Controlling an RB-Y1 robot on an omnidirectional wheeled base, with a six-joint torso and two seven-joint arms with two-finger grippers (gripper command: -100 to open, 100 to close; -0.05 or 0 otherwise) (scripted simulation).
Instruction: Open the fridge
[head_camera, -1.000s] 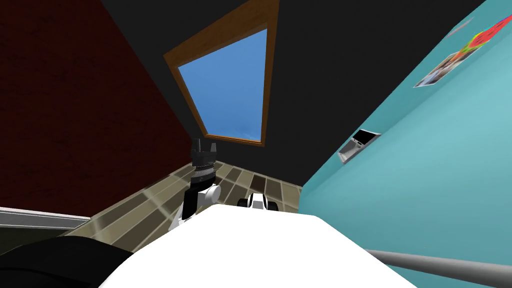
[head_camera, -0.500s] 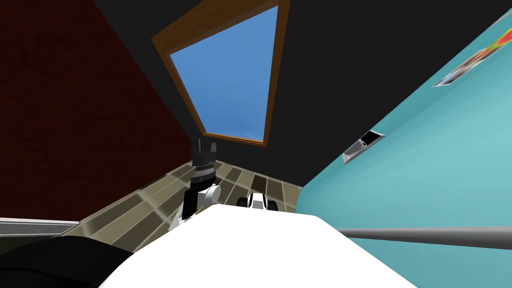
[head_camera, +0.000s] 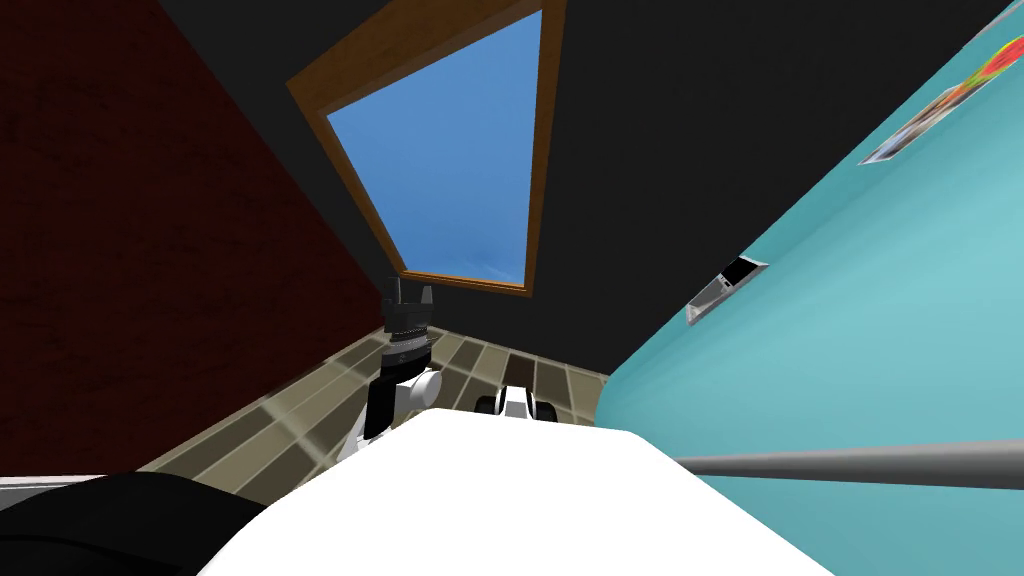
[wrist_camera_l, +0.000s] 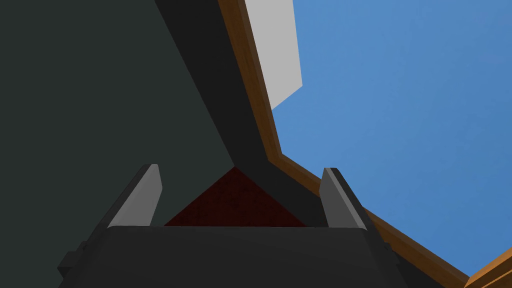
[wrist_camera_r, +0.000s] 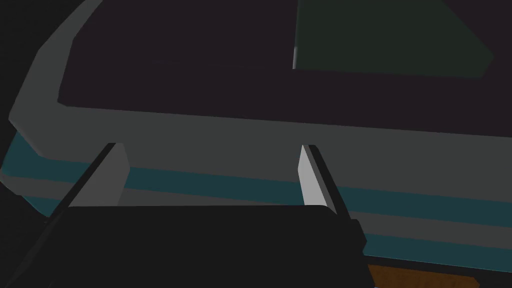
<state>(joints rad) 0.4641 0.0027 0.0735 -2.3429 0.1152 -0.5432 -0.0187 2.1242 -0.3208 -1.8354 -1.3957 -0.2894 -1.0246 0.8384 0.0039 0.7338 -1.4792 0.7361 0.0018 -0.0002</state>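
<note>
Fridge: the fridge (head_camera: 880, 330) is a teal slab close on my right in the head view, running from beside me up to the far corner.
Handle: the handle (head_camera: 850, 466) is a grey bar lying across the teal face, low and nearest me.
Door fittings: a dispenser recess (head_camera: 727, 286) sits further along, and pictures (head_camera: 930, 115) are stuck beyond it.
Left gripper: the left gripper (head_camera: 408, 290) is raised ahead of me over the tiled floor (head_camera: 300, 420). Its fingers (wrist_camera_l: 145, 195) are spread apart with nothing between them, well apart from the fridge.
Right gripper: the right gripper (wrist_camera_r: 212, 147) has its blades parted and empty.
Ahead of right gripper: a grey band with teal stripes (wrist_camera_r: 240, 185) runs across, under a dark panel. It may be the fridge's edge, but the view is too dim to be sure.
</note>
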